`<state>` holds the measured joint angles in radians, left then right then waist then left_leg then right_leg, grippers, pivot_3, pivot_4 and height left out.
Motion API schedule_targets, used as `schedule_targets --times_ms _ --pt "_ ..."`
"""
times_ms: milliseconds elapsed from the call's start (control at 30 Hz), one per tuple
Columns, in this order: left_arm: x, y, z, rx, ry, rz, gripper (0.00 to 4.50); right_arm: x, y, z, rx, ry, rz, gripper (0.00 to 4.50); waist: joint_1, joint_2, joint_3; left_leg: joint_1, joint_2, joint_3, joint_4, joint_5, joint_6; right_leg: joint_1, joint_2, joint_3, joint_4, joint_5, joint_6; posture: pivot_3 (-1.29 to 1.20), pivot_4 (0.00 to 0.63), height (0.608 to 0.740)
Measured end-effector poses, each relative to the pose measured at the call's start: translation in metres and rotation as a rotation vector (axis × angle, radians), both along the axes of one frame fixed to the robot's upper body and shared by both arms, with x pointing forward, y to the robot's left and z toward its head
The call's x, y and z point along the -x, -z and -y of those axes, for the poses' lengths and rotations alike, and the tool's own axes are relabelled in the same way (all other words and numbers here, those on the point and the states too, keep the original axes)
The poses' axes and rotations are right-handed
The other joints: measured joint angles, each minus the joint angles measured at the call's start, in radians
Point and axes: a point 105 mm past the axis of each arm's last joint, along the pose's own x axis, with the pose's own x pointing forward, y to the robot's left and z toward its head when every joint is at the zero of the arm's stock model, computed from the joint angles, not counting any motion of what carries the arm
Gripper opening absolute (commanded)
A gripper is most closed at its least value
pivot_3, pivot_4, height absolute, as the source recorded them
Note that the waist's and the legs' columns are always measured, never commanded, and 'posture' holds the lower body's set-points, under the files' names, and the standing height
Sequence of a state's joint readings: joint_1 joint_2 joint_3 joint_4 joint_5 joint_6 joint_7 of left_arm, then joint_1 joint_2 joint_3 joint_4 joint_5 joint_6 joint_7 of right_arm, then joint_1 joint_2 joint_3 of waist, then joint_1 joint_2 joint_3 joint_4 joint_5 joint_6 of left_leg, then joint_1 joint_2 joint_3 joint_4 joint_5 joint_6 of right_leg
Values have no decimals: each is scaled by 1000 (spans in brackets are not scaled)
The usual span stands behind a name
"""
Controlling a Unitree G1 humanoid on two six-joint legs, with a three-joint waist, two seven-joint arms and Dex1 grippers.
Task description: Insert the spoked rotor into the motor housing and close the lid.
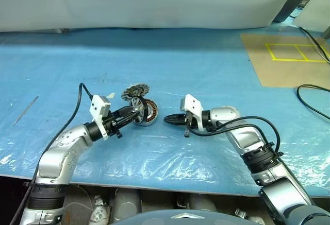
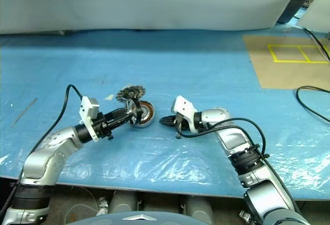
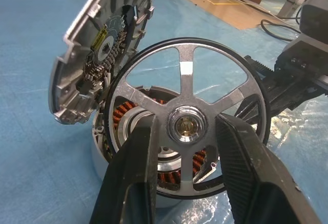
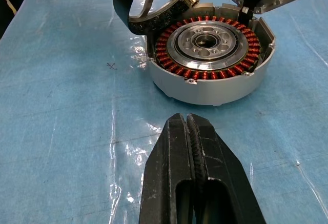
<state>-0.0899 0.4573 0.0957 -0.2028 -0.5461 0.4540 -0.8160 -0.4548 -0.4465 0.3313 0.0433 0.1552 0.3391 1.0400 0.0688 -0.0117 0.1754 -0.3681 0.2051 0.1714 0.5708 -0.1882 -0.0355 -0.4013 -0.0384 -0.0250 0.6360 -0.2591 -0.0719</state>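
My left gripper (image 3: 187, 125) is shut on the silver hub of the spoked rotor (image 3: 185, 73). It holds the black-rimmed wheel on edge, close against the near left side of the motor housing (image 4: 210, 88). The housing sits on the blue sheet with its copper windings and centre showing. The lid (image 3: 97, 65) stands tilted open at the housing's far edge, inner face with fins and wiring toward me (image 1: 135, 91). My right gripper (image 4: 187, 124) is shut and empty, low over the sheet just right of the housing (image 1: 148, 113) and pointing at it.
The blue plastic-covered table (image 1: 170, 65) stretches wide around the parts. A brown board with yellow tape lines (image 1: 289, 55) lies at the far right, with a black cable (image 1: 312, 99) looping near it. A thin rod (image 1: 26, 110) lies at the far left.
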Motion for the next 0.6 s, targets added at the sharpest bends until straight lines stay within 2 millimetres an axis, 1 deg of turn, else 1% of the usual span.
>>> schedule_targets --times_ms 200,600 --pt "-4 -1 3 -4 -4 4 1321 -1 0 0 0 8 3 0 0 0 0 0 0 0 1 0 0 0 0 0 1 -1 -1 0 150 740" --pt "-5 2 -2 -62 1 5 1321 -2 -1 1 3 17 11 0 -1 0 0 1 0 0 1 0 0 0 0 0 2 0 -1 0 150 740"
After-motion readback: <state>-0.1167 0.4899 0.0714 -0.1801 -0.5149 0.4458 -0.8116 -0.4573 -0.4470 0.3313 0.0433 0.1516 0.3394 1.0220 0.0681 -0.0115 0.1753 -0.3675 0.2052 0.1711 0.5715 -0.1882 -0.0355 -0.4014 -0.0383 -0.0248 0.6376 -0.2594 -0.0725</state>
